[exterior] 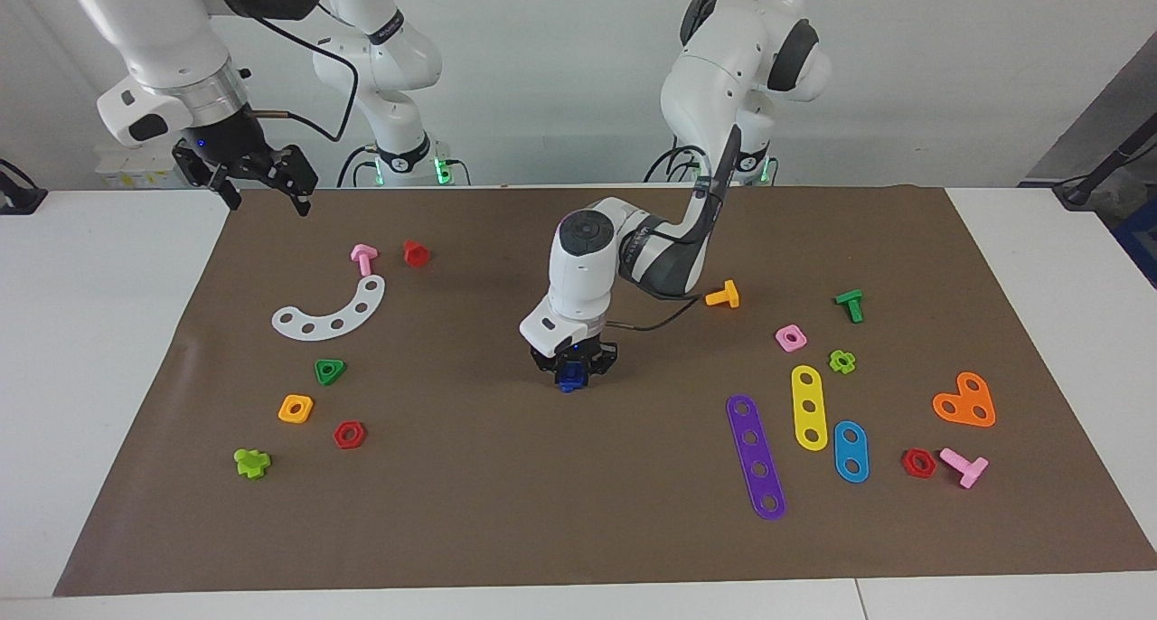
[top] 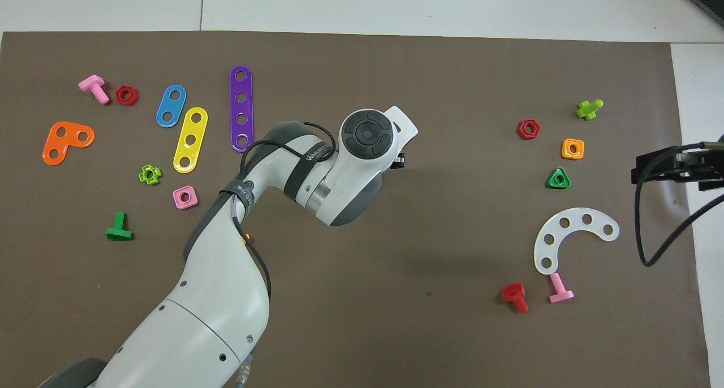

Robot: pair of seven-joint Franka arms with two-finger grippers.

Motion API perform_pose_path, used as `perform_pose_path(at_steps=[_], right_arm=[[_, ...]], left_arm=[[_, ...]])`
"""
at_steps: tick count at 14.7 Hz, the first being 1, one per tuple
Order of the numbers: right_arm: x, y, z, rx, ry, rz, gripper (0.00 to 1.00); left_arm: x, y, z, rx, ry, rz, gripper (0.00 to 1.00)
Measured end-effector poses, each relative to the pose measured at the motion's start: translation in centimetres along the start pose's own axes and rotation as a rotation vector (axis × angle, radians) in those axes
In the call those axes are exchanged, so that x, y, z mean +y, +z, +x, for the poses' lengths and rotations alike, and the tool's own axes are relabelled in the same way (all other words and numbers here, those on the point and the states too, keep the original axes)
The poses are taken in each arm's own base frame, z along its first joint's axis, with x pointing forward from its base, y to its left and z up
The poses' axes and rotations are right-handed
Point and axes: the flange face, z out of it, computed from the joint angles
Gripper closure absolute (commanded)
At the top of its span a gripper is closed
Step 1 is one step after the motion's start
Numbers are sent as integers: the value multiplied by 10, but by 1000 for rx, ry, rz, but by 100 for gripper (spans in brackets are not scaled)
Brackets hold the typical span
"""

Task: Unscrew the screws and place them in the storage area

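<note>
Left hand (exterior: pixel 571 373) down at mid-mat (exterior: pixel 506 511), clamped on blue screw (exterior: pixel 569 384). Right hand (exterior: pixel 262 186) waits, fingers apart, over the mat's right side, about halfway along.

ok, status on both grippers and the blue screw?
Left gripper down mid-mat, shut on the blue screw. Right gripper open, waiting above the brown mat's right side, about halfway along. Nothing in the way.

Mat (exterior: pixel 578 530): plain brown. Screw (exterior: pixel 569 383): dark blue. Long strip (exterior: pixel 756 457): purple. Curved plate (exterior: pixel 331 311): white. Heart plate (exterior: pixel 965 401): orange. Table (exterior: pixel 81 331): white.
</note>
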Motion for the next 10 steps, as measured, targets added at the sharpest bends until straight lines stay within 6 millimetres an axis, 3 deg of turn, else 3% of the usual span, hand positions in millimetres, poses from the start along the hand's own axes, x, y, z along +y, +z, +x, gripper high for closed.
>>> perform_pose_path(at_steps=[4, 10], right_arm=[[0, 0, 0, 1, -1, 0, 0], [0, 0, -1, 0, -2, 0, 0]], left_arm=[[-1, -3, -1, -27, -2, 19, 79], [1, -27, 8, -41, -15, 22, 78]])
